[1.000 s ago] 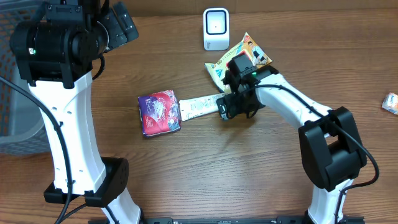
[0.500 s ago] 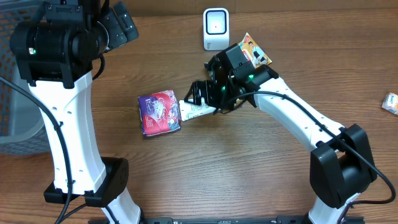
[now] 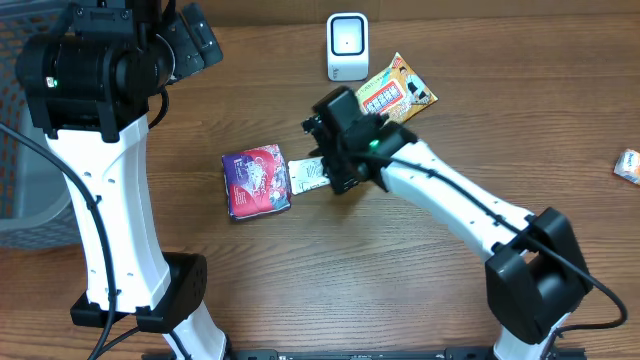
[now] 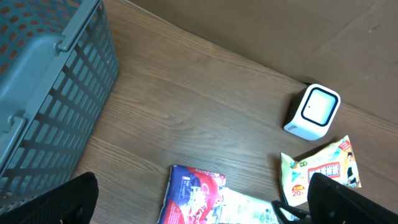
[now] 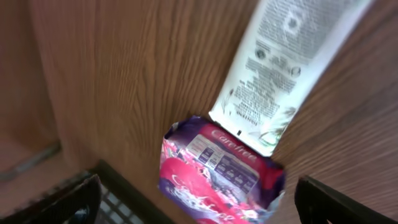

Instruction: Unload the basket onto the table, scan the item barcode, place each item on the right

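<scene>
The white packet [image 3: 308,174], probably the item to scan, lies flat on the desk [image 3: 300,280]. One end touches the purple pack [image 3: 257,181], and the scanner [image 3: 346,46] stands well apart. The right end effector [image 3: 332,165] hovers over the packet with fingers apart, holding nothing. The left end effector [image 3: 188,42] is also apart. A grasp may catch the purple pack too, because they touch, or the thin packet may slip. No barcode is visible, and the print is blurred in the right wrist view.
</scene>
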`<state>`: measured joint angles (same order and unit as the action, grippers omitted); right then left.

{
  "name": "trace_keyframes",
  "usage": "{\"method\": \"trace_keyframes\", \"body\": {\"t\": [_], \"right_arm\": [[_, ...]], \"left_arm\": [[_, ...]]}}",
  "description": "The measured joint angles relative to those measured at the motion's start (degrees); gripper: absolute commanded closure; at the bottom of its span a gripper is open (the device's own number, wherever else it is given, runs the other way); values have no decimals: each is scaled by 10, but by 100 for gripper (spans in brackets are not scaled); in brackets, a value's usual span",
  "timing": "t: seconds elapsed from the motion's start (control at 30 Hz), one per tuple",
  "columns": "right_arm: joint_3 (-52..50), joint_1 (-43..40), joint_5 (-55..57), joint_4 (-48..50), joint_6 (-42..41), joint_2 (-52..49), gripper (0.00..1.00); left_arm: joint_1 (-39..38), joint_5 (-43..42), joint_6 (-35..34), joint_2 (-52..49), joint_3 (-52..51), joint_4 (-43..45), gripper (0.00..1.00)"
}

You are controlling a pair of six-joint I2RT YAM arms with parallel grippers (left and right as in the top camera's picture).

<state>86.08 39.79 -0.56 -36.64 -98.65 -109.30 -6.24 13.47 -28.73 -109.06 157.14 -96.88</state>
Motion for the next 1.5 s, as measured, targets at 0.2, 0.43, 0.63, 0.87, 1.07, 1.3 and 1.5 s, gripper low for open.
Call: {"method": "trace_keyframes", "body": {"t": [0.2,0.43,0.63,0.87,1.07,1.3,1.5], "right_arm": [[2,0,15,5,-104,-67,0],[2,-7,54,14,-127,-105,2],[2,-43,53,5,-101,-105,4],[2,-59,28,3,-75,-110,7],[4,-47,13,1,-44,-125,17],[8,-41,13,-31,17,-127,25],[9,-40,16,-41,168,-127,27]], "left_arm": [[0,0,0,0,0,0,1],[0,0,0,0,0,0,0],[0,0,0,0,0,0,0],[0,0,0,0,0,0,0],[0,0,0,0,0,0,0],[0,0,0,0,0,0,0],[0,0,0,0,0,0,1]]}}
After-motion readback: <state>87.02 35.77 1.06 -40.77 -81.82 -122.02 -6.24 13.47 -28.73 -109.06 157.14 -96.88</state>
